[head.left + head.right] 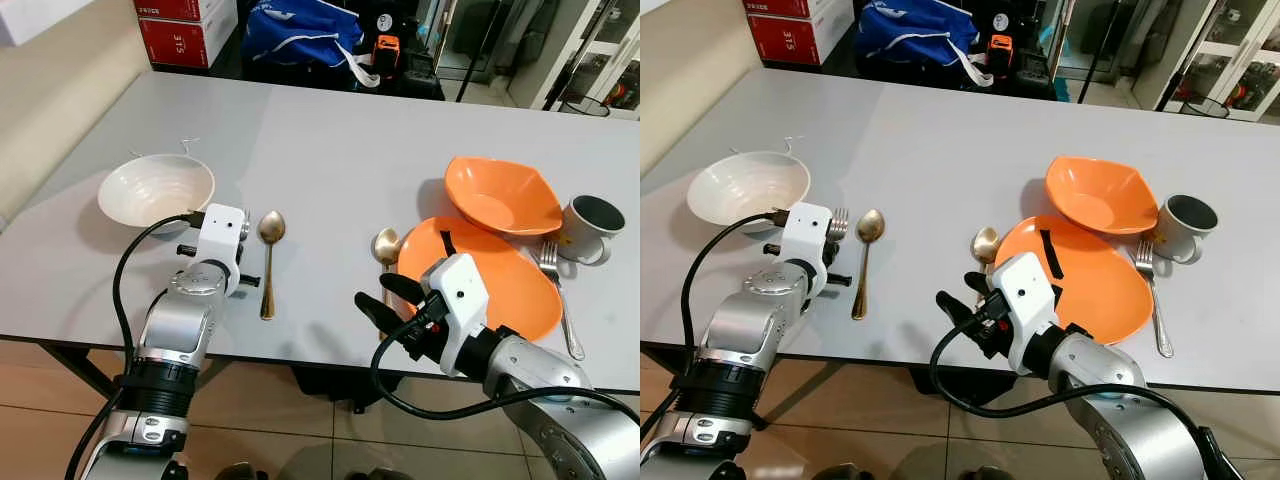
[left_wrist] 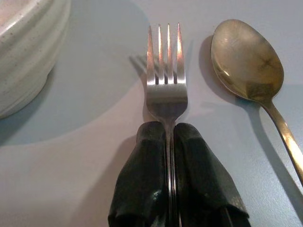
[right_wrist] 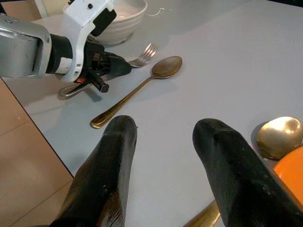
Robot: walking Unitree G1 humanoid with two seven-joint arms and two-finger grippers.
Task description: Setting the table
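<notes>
1. My left gripper (image 2: 170,142) is clenching the handle of a silver four-tined metal fork (image 2: 165,71), with both black fingers pressed against the shaft just behind the fork's neck.
2. The fork's long axis is running away from me across the pale grey table (image 1: 330,150), tines pointing toward the far edge and head lying flat, low over the surface; I cannot tell whether it is touching.
3. The fork is sitting between a white ribbed ceramic bowl (image 1: 155,188) on its left and a long gold-coloured metal spoon (image 1: 268,260) on its right; the spoon is lying parallel to it, bowl end pointing away from me.
4. Both neighbours are close to the fork, apart from it, and open table is showing ahead of the tines.
5. My right gripper (image 3: 163,137) is hovering near the table's near edge with its fingers spread and grasping nothing.
6. Just beside it a second gold spoon (image 1: 386,250) is lying against the left rim of a flat orange plate (image 1: 520,300).
7. A deep orange bowl (image 1: 500,195) is resting at the plate's far edge, a grey mug (image 1: 592,228) is standing to the right, and another silver fork (image 1: 560,290) is lying along the plate's right side.
8. The middle of the table, between the two settings, is open.
</notes>
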